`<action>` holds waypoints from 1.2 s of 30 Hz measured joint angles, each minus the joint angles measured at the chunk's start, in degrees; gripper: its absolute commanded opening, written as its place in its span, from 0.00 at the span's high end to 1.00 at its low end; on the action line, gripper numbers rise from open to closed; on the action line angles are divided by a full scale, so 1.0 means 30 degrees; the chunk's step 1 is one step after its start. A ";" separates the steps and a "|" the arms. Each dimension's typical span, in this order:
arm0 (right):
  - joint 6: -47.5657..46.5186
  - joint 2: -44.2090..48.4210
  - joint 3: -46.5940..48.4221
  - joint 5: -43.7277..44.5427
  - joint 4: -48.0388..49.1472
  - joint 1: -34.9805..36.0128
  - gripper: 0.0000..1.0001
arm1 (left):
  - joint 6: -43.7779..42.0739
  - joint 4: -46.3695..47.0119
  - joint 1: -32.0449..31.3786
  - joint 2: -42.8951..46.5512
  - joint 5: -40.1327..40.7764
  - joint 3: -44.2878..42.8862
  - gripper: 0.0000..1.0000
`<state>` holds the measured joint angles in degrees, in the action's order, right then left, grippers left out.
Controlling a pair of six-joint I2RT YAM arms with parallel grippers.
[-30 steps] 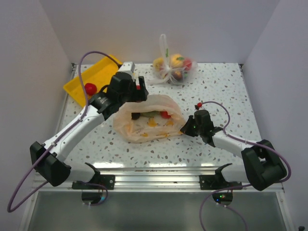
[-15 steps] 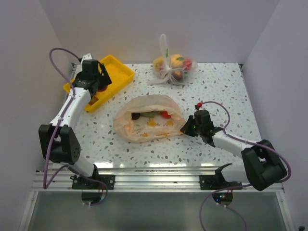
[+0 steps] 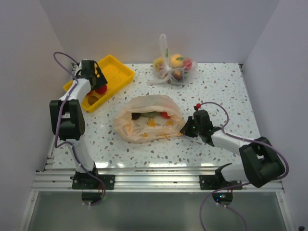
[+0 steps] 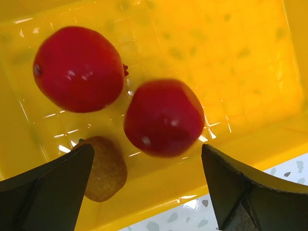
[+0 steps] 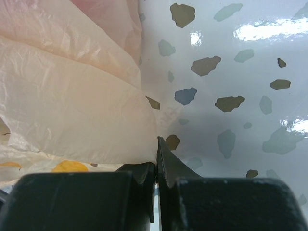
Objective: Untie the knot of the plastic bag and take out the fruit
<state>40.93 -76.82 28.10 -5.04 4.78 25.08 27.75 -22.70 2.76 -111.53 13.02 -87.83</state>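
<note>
Emptying bag (image 3: 144,129) into tray (image 3: 118,72)
Spread wide, left gripper (image 4: 147,178) hangs over a red fruit (image 4: 163,118) in the upper-left tray; right gripper (image 5: 156,159) pinches bag's right edge, likely anchoring it; more fruit (image 3: 165,114) inside.

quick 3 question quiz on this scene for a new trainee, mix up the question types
1. How many fruits show in the yellow tray in the left wrist view?
2. What is the right gripper shut on? A nothing; B the edge of the plastic bag; C the yellow tray.
3. True or false: the plastic bag holds nothing.
Key: 1. three, two red and one brown. 2. B. 3. false; the top view shows a dark, a green and a red one inside.
</note>
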 measured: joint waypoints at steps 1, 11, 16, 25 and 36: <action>-0.0007 -0.0015 0.0000 -0.0022 0.0000 0.0000 1.00 | 0.0036 0.0000 0.0000 -0.0102 -0.0058 0.0000 0.00; -0.0073 -0.0007 0.0299 -0.0015 -0.0248 0.0000 1.00 | 0.0044 0.0015 -0.0095 0.0903 -0.0641 0.0386 0.00; -0.0299 0.0357 0.0707 0.0168 -0.0721 0.0000 0.94 | 0.0051 -0.0015 -0.1056 0.4233 -0.0954 0.1887 0.00; -0.1749 0.1763 0.1814 0.0321 -0.2747 0.0000 0.36 | 0.0036 -0.0102 -0.6280 1.0826 -0.1413 0.5625 0.00; -0.5319 0.2769 0.5603 -0.0678 -0.6528 0.0051 0.01 | 0.0423 -0.2339 -0.8597 1.6218 -0.1457 0.9231 0.00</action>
<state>24.97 -68.51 44.91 -7.07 -14.81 25.23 29.02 -29.71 -23.03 -62.87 8.64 -60.14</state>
